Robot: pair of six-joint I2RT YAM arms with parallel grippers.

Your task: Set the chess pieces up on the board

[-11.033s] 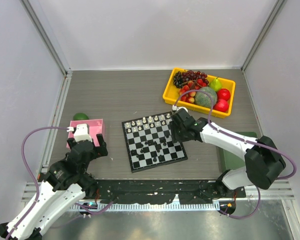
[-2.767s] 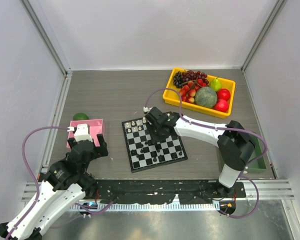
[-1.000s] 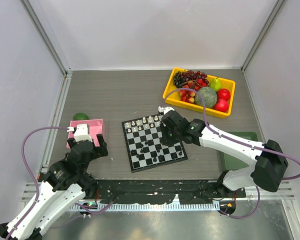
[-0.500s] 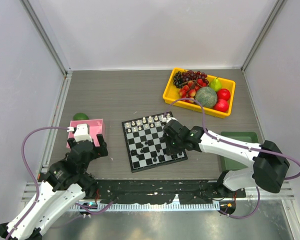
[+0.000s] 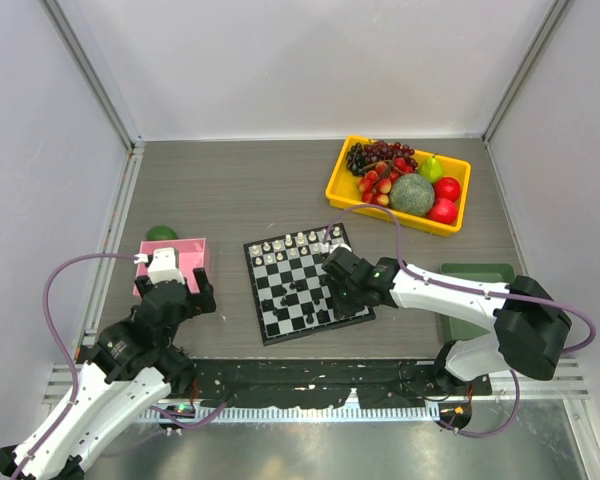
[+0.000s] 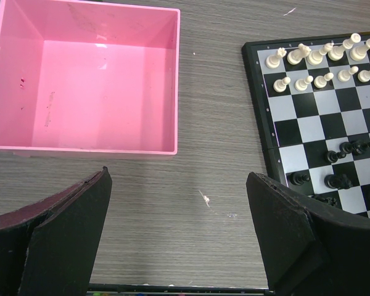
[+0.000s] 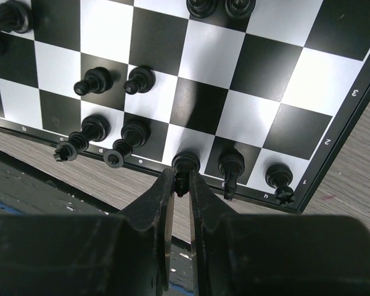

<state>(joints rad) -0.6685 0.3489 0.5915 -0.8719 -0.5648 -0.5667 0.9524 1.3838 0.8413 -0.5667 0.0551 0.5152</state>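
Observation:
The chessboard (image 5: 306,282) lies mid-table, white pieces (image 5: 298,243) along its far rows and black pieces (image 5: 295,292) scattered on the near half. My right gripper (image 5: 337,283) is over the board's near right part; in the right wrist view it (image 7: 180,182) is shut on a black chess piece (image 7: 185,166) standing in the board's near edge row (image 7: 246,117), next to two other black pieces (image 7: 230,166). My left gripper (image 6: 179,234) is open and empty above bare table, between the pink tray (image 6: 86,80) and the board (image 6: 333,123).
A yellow bin of fruit (image 5: 400,185) stands at the back right. A green tray (image 5: 475,300) lies right of the board, under my right arm. A green fruit (image 5: 161,233) sits behind the pink tray (image 5: 173,262).
My right gripper has moved from the board's far rows toward its near right edge and has closed on a black piece. The left arm has not moved.

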